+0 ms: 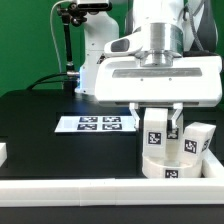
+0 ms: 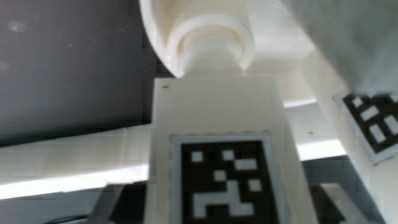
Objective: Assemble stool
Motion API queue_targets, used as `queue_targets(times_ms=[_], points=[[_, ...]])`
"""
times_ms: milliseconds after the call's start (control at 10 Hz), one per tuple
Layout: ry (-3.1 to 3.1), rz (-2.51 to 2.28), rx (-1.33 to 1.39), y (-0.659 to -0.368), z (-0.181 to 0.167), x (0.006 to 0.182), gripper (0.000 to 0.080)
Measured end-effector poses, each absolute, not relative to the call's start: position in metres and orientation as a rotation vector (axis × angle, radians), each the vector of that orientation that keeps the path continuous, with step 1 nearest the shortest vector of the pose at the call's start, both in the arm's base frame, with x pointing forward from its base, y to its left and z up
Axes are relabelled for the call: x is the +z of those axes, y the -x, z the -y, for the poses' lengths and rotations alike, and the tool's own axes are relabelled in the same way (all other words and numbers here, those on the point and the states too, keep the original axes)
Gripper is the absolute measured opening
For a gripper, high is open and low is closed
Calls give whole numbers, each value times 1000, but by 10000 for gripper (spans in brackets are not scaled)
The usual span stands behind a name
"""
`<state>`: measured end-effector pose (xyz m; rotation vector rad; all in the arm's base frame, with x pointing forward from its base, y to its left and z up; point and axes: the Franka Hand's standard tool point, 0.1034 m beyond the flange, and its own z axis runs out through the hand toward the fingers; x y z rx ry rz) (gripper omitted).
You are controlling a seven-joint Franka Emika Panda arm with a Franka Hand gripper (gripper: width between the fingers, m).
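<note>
The round white seat [image 1: 165, 163] lies near the front rail at the exterior view's right, with tags on its rim. My gripper [image 1: 158, 122] is shut on a white blocky leg [image 1: 155, 130], held upright with its end in the seat's socket. In the wrist view the leg [image 2: 214, 120] fills the middle, with its tag toward the camera and its round peg end in the white seat. A dark fingertip [image 2: 125, 205] shows beside the leg. A second leg [image 1: 199, 138] stands by the seat's right side; whether it is joined to the seat I cannot tell.
The marker board [image 1: 95, 123] lies flat on the black table left of the gripper. A long white rail [image 1: 90, 197] runs along the front edge, and a short white piece [image 1: 3, 152] sits at the left edge. A camera stand [image 1: 68, 45] rises behind.
</note>
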<state>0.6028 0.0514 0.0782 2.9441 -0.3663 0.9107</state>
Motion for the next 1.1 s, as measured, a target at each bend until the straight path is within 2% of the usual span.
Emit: queue_targets(times_ms=[1100], points=[[-2927, 425, 946, -599, -56, 77, 337]])
